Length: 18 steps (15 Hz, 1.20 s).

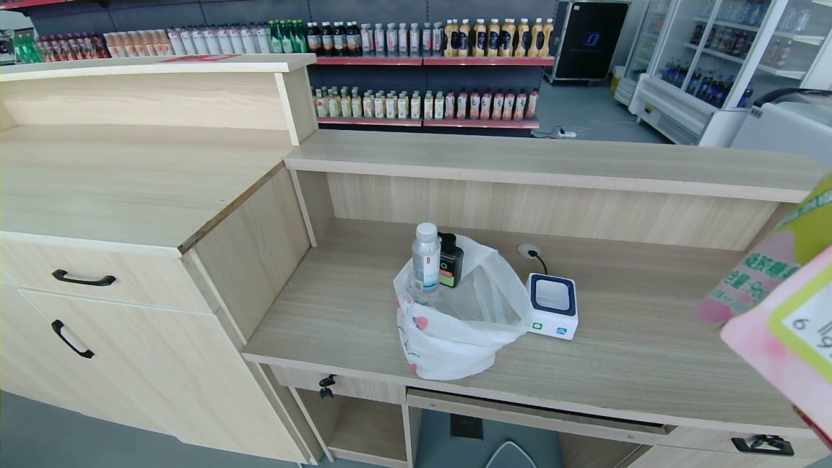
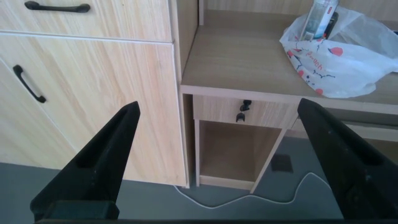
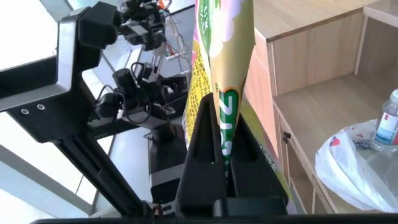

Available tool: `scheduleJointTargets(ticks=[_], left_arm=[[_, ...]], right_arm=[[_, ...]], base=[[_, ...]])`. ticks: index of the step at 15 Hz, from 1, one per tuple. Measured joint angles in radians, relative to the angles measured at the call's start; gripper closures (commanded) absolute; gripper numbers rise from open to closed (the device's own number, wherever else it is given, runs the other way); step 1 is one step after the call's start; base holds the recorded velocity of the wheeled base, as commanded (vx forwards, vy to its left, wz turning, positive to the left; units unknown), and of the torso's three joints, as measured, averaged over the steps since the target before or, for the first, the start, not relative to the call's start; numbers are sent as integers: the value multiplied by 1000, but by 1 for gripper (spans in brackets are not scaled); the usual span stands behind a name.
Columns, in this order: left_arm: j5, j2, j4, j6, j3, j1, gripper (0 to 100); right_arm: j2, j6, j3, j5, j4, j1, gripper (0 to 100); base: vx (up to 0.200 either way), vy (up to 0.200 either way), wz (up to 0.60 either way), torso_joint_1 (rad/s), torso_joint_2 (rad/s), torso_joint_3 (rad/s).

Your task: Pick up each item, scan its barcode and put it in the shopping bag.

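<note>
Right hand (image 3: 225,127) clamped on snack pouch (image 3: 221,43); shopping bag (image 3: 348,171) holding bottle (image 3: 387,124) on counter (image 3: 311,102).

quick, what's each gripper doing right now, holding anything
left gripper: open, holding nothing
right gripper: closed on the pink and green packet

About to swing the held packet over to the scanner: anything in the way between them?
Nothing visible. The packet, in the right gripper, is at the counter's right end; the shopping bag lies beyond the scanner, on its left side.
</note>
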State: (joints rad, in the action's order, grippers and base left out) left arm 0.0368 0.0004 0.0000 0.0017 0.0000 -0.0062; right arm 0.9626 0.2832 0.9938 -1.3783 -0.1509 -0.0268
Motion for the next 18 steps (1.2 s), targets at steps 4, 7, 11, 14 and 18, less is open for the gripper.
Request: scheduleJointTargets(ticks=[4, 7, 11, 14, 18], left_arm=[[0, 0, 0, 0, 0, 0, 0], [0, 0, 0, 0, 0, 0, 0], [0, 0, 0, 0, 0, 0, 0], [0, 0, 0, 0, 0, 0, 0], [0, 0, 0, 0, 0, 0, 0]], right_arm=[[-2, 20, 6, 3, -1, 66, 100], [1, 20, 13, 22, -1, 103, 100], [10, 21, 20, 41, 1, 127, 100], [-1, 21, 14, 43, 4, 136, 100], [-11, 21, 11, 44, 1, 135, 100]], base=[[0, 0, 0, 0, 0, 0], [0, 0, 0, 0, 0, 0], [0, 0, 0, 0, 0, 0], [0, 0, 0, 0, 0, 0], [0, 0, 0, 0, 0, 0]])
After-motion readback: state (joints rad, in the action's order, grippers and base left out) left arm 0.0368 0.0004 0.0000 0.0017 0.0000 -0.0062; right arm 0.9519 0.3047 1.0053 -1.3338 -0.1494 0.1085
